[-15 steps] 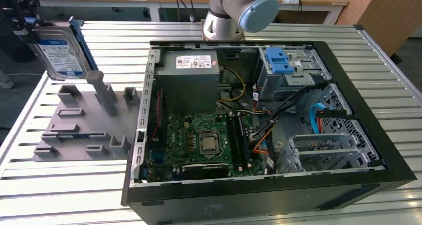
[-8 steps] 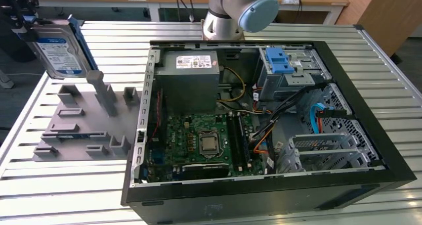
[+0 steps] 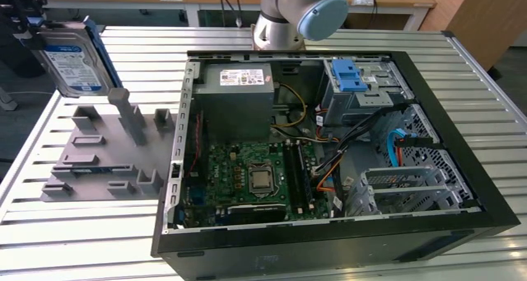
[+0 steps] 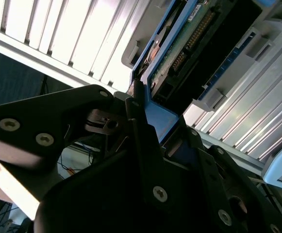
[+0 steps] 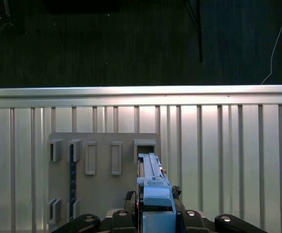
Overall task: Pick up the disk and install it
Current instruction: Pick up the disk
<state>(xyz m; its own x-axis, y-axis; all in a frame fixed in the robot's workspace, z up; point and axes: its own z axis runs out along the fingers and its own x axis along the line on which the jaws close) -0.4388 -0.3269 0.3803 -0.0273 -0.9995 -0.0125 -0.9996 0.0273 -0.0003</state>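
The disk [image 3: 73, 63], silver with a blue-and-white label and blue side rails, hangs upright in the air at the exterior view's left, above the grey holder [image 3: 107, 151]. My gripper [image 3: 33, 33] is shut on its upper end. In the first wrist view the disk [image 5: 152, 174] shows edge-on, sticking out from the gripper [image 5: 156, 217] over the holder [image 5: 102, 189]. The second wrist view shows the disk's green circuit board side [image 4: 189, 43], with one black finger [image 4: 138, 126] pressed against its blue rail.
An open black computer case [image 3: 461, 170] lies on the slatted metal table [image 3: 395, 40], with a motherboard [image 3: 255, 176], a grey power supply [image 3: 239, 102] and a drive bay with a blue latch [image 3: 349, 76]. The arm's base [image 3: 297, 15] stands behind the case.
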